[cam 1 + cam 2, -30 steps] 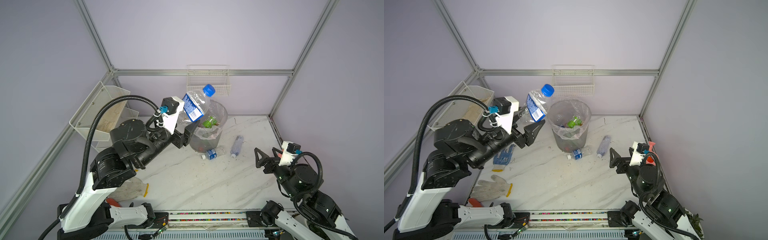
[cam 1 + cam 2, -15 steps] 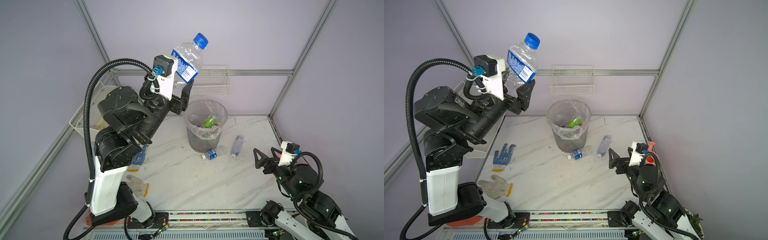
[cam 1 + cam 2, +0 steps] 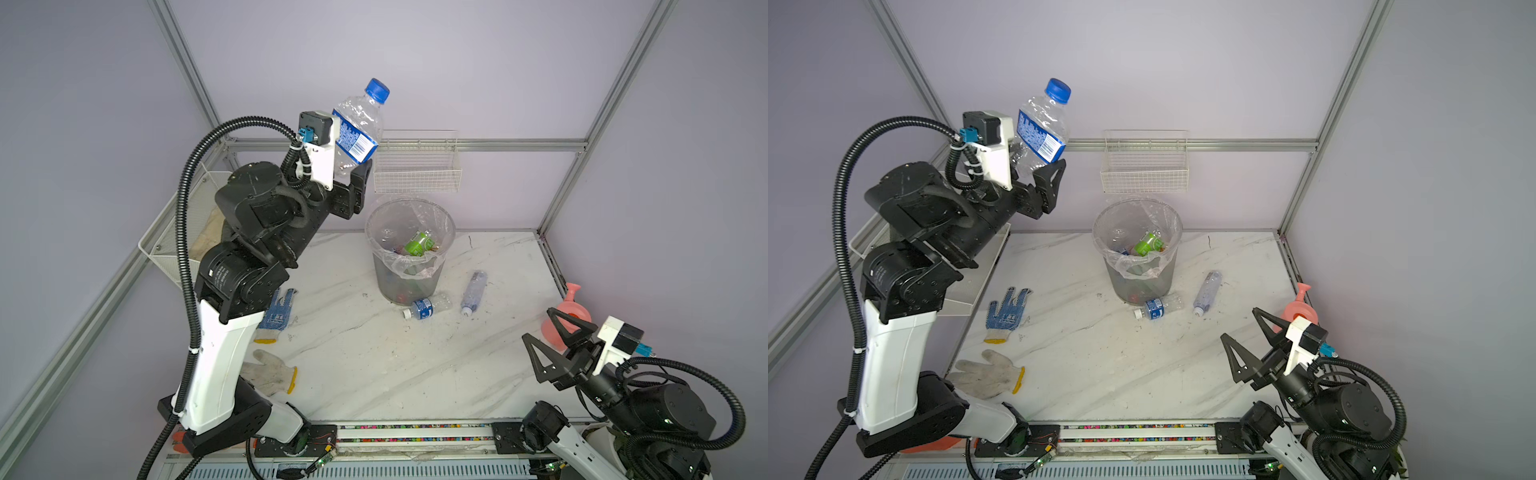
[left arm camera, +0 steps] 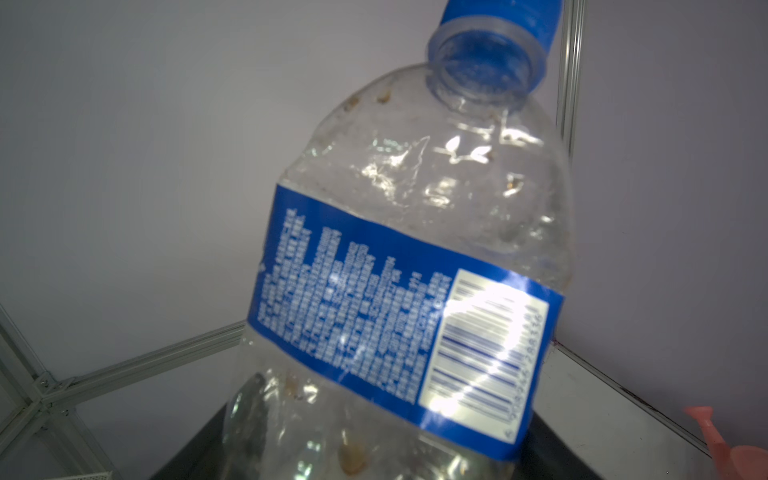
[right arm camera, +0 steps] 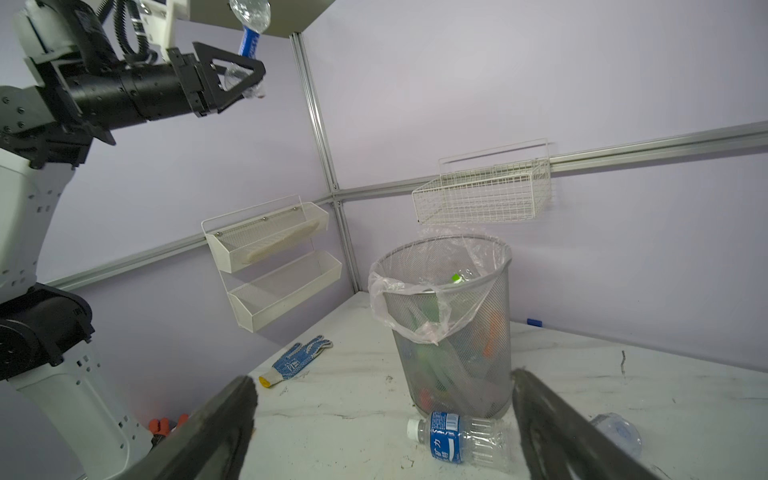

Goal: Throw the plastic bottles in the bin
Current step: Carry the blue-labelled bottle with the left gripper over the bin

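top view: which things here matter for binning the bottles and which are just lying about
Job: blue-cap bottle held aloft, bin, blue-label bottle and clear bottle lying near it, green bottle inside.
Lying about: blue glove, white glove, pink watering can, wire basket on the back wall.

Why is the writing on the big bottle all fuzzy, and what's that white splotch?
Left wrist view: the bottle sits so close that its small print is soft, and light glares white off the barcode. Right wrist view: the right gripper is a dark blur, too near the lens. In both top views the bin looks sharp and evenly lit.
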